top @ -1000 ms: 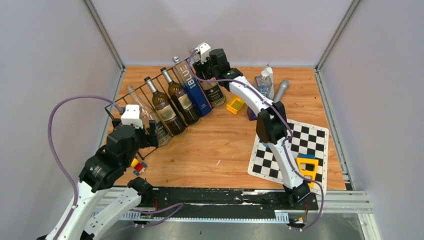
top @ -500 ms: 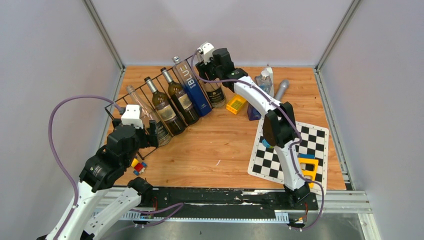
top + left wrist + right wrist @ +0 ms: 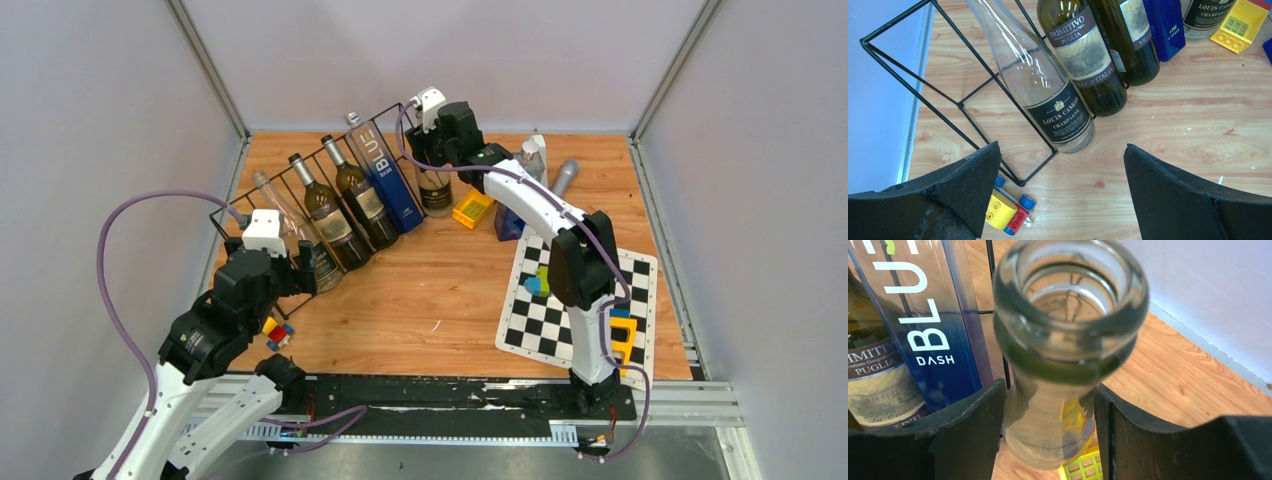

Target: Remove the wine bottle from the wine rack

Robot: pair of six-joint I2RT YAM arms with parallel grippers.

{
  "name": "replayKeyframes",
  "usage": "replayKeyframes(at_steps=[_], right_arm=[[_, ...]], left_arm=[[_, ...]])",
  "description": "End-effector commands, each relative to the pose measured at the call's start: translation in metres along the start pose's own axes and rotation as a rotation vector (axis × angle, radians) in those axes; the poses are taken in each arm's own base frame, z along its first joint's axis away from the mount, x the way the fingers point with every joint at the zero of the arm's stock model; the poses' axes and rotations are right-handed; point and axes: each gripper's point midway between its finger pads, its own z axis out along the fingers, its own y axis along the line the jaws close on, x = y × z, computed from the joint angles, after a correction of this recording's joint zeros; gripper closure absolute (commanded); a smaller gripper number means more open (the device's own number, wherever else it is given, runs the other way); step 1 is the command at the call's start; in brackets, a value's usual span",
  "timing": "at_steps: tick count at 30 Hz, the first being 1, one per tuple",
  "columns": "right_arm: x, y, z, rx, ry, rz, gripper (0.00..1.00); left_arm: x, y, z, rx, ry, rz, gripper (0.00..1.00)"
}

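Note:
The black wire wine rack [image 3: 225,212] runs diagonally at the back left and holds several bottles. My right gripper [image 3: 432,140] is shut on the neck of a clear wine bottle [image 3: 433,190] at the rack's right end. That bottle stands nearly upright beside the blue BLUE bottle [image 3: 385,175]. In the right wrist view my gripper [image 3: 1050,390] grips the neck below the open mouth [image 3: 1068,290], with rack wire [image 3: 988,260] behind. My left gripper [image 3: 300,270] is open and empty by the rack's left end [image 3: 959,105], near a clear champagne bottle [image 3: 1048,95].
A yellow brick [image 3: 470,210] lies right of the held bottle. A spray bottle [image 3: 527,165] and a grey cylinder [image 3: 562,178] stand behind. A checkerboard mat [image 3: 590,300] lies at the right. A toy brick car [image 3: 1005,210] sits by my left fingers.
My right gripper has moved right with the clear bottle, tipping it more upright and away from the blue bottle. The left arm has not moved.

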Motion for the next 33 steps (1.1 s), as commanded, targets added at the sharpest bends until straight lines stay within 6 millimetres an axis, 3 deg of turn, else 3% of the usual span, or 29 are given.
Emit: replayKeyframes(at_steps=[1,24,33], right_arm=[[-0.087,-0.013,-0.047,0.059,-0.254,0.042,1.0],[-0.078,0.001,-0.1,0.086,-0.279,0.041,1.0],[-0.069,0.018,-0.119,0.055,-0.263,0.064,1.0]], left_arm=[[-0.008,0.0,0.0,0.004,-0.037,-0.004,0.0],[-0.008,0.0,0.0,0.004,-0.039,-0.006,0.0],[-0.009,0.0,0.0,0.005,-0.04,-0.006,0.0]])
